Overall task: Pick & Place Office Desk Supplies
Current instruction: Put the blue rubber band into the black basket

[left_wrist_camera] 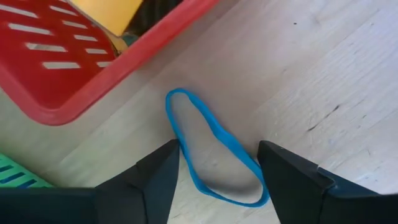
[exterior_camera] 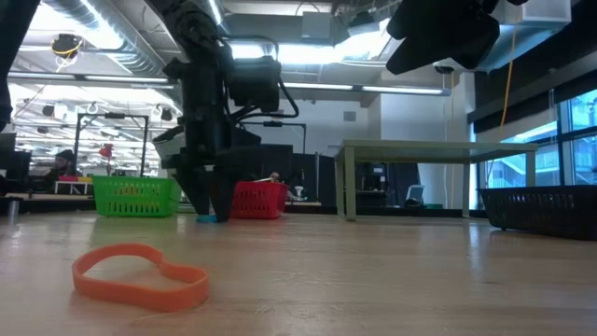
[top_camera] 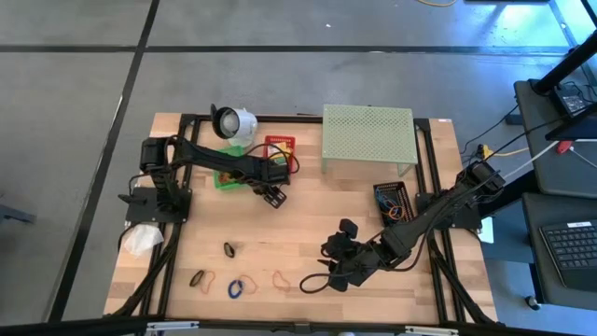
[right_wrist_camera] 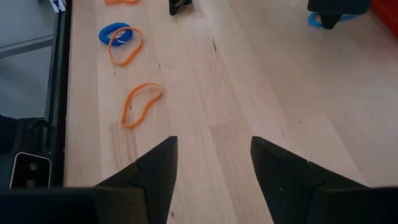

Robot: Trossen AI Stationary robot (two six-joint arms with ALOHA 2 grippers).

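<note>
A blue rubber band (left_wrist_camera: 211, 146) lies flat on the wood beside a red basket (left_wrist_camera: 74, 81) that holds a yellow crayon box (left_wrist_camera: 106, 11). My left gripper (left_wrist_camera: 217, 177) is open and points down over the band, with one finger on each side of it; the low view shows the left gripper (exterior_camera: 210, 201) low at the table. My right gripper (right_wrist_camera: 214, 171) is open and hovers above bare wood near the table's near edge (top_camera: 328, 273). An orange band (right_wrist_camera: 140, 102) lies ahead of it, with a blue band (right_wrist_camera: 115, 32) and another orange band (right_wrist_camera: 126, 48) farther on. My left gripper comes from above, pointing down, astride the blue band's end (left_wrist_camera: 186, 155) farthest from the red basket. The band lies slack and flat on the table. It runs close along one finger (left_wrist_camera: 163, 177), and I cannot tell whether that finger touches it.
A green basket (top_camera: 227, 177) stands beside the red basket (top_camera: 280, 147). A white round object (top_camera: 233, 123), a pale green perforated shelf (top_camera: 368, 135) and a dark basket (top_camera: 392, 199) are also on the table. More bands lie near the near edge, one of them black (top_camera: 229, 248).
</note>
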